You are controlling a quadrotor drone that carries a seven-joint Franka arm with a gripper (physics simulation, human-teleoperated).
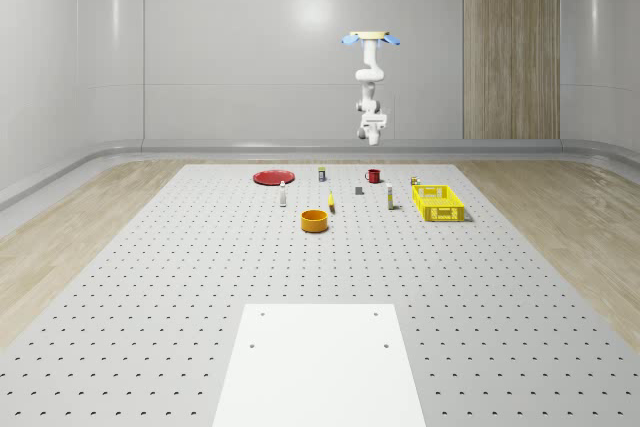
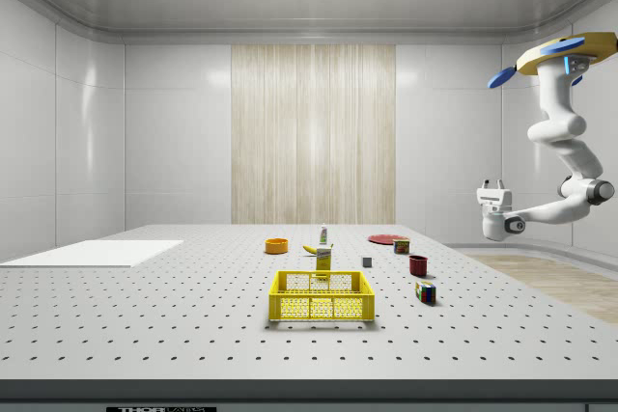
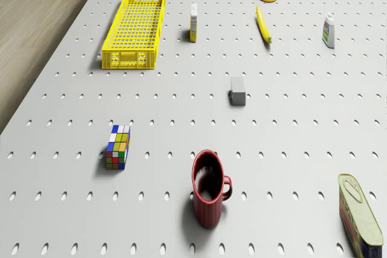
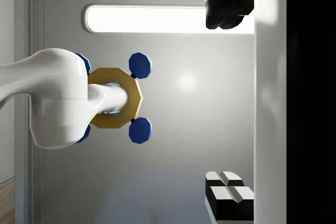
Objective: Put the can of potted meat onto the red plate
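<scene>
The potted meat can [image 3: 361, 216] lies on the table beside the red mug [image 3: 210, 188]; it is also small in the whole-scene view [image 1: 321, 174] and in the side view [image 2: 401, 246]. The red plate [image 1: 272, 177] sits flat at the far left of the objects, seen edge-on in the side view [image 2: 386, 238]. The drone [image 1: 370, 37] hovers high by the table's far edge, above and behind the mug. Its arm hangs down and curls so the gripper [image 2: 494, 183] points up, far above the can. The gripper [image 4: 228, 100] is open and holds nothing.
A yellow crate [image 1: 438, 202], an orange bowl [image 1: 315, 220], a banana [image 3: 263, 25], a white bottle [image 3: 328, 31], a slim box [image 3: 193, 22], a grey block [image 3: 237, 90] and a Rubik's cube [image 3: 118, 147] are spread over the perforated table. A white sheet [image 1: 320, 362] lies near the front.
</scene>
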